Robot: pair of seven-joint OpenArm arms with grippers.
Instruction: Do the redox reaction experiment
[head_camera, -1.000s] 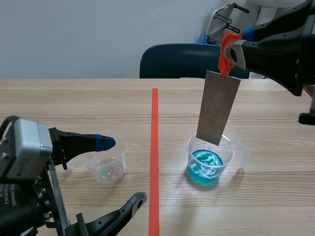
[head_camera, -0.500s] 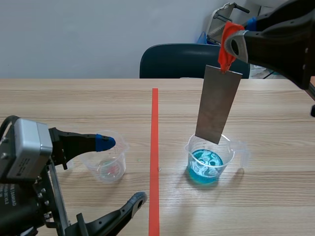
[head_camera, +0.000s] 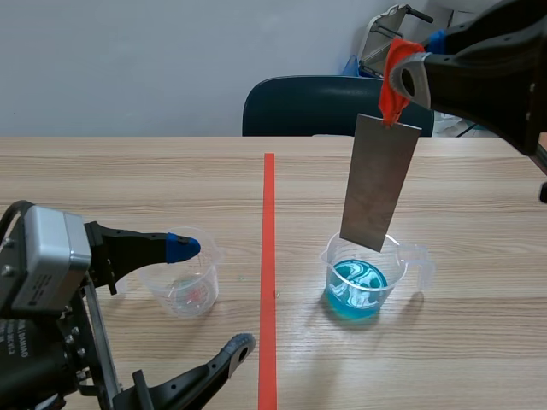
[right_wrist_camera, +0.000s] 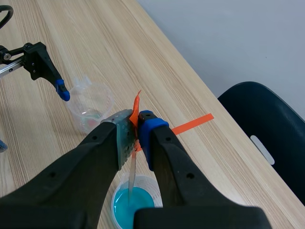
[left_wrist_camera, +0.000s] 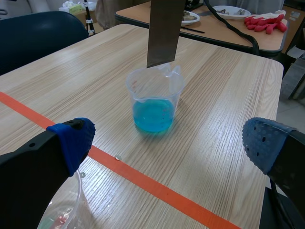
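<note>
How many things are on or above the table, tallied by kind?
Clear cups: 2, the cup of blue liquid and the near-empty cup
Metal strips: 1, the metal strip held in the right gripper
Total: 3

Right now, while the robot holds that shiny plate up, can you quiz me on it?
1. True or false: the metal plate has its lower end dipped in the blue liquid.
2. The right gripper is shut on: A) the plate's top, B) a cup's rim, C) nothing.
3. Fill in: the left gripper, near the clear cup, is ___.
Key: 1 false; 2 A; 3 open.
</note>
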